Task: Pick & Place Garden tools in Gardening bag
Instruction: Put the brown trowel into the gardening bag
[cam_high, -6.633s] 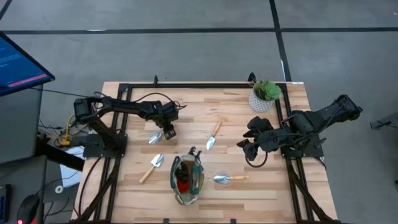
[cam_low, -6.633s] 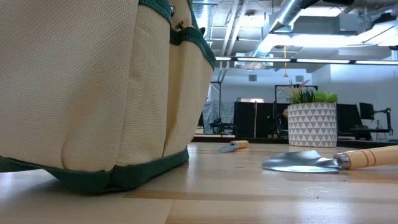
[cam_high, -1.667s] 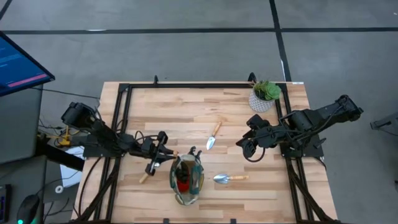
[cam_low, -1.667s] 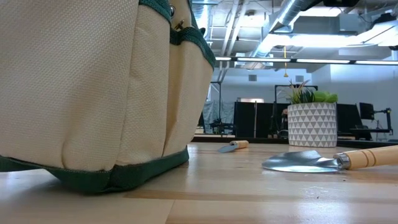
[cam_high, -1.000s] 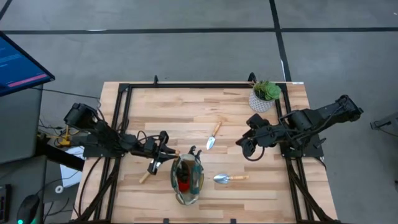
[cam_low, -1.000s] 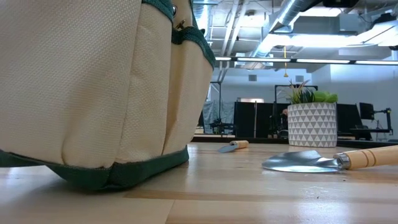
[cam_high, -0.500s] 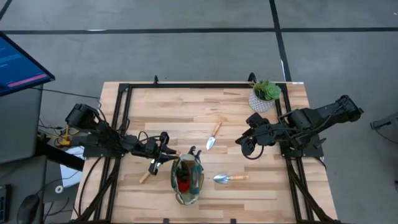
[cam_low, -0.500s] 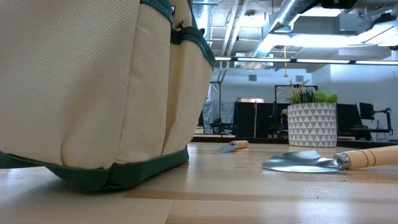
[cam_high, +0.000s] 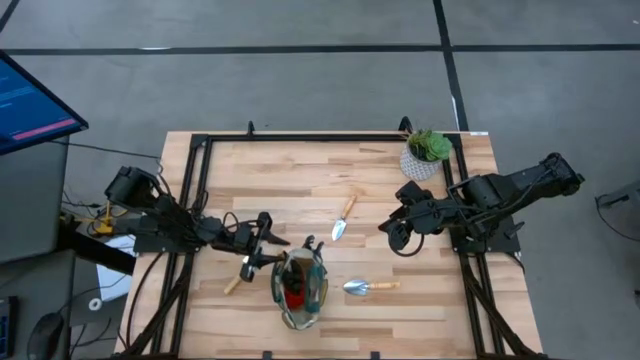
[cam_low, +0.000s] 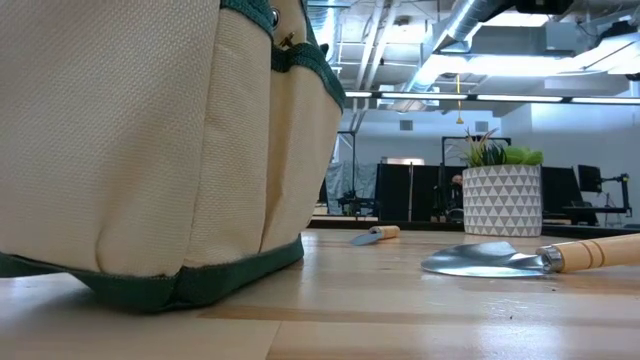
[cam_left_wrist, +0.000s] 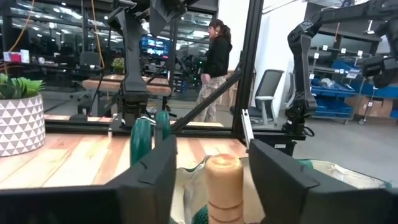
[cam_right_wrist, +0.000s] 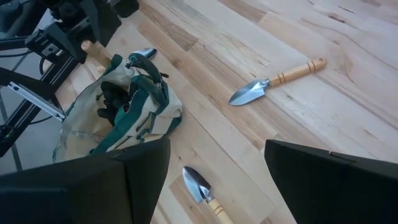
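Observation:
The beige and green gardening bag (cam_high: 301, 288) stands near the table's front edge and fills the left of the low view (cam_low: 150, 140). Green-handled shears (cam_left_wrist: 142, 140) and a red item (cam_high: 295, 293) sit in it. My left gripper (cam_high: 267, 250) is at the bag's left rim, opening around a trowel's wooden handle (cam_left_wrist: 224, 177). A second trowel (cam_high: 234, 283) lies under it on the table. Two trowels (cam_high: 342, 218) (cam_high: 370, 287) lie flat to the bag's right. My right gripper (cam_high: 392, 237) hangs open and empty at the right. My left gripper has the trowel's pale wooden handle (cam_left_wrist: 224, 186) between its two fingers (cam_left_wrist: 152, 177). The handle's rounded free end points up, with the trowel going down into the bag. The fingers come about level from the table's left. The blade and the rest of the handle are hidden by the gripper.
A white patterned pot with a green plant (cam_high: 425, 155) stands at the far right corner. A black frame (cam_high: 330, 138) runs round the table's edges. Bare wood lies between the bag and the far edge. A person stands in the room beyond the table (cam_left_wrist: 217, 59).
My left gripper has lifted the trowel and brought it to the bag, and its fingers are now opening. The bag's wall has shifted slightly in the low view and settled back.

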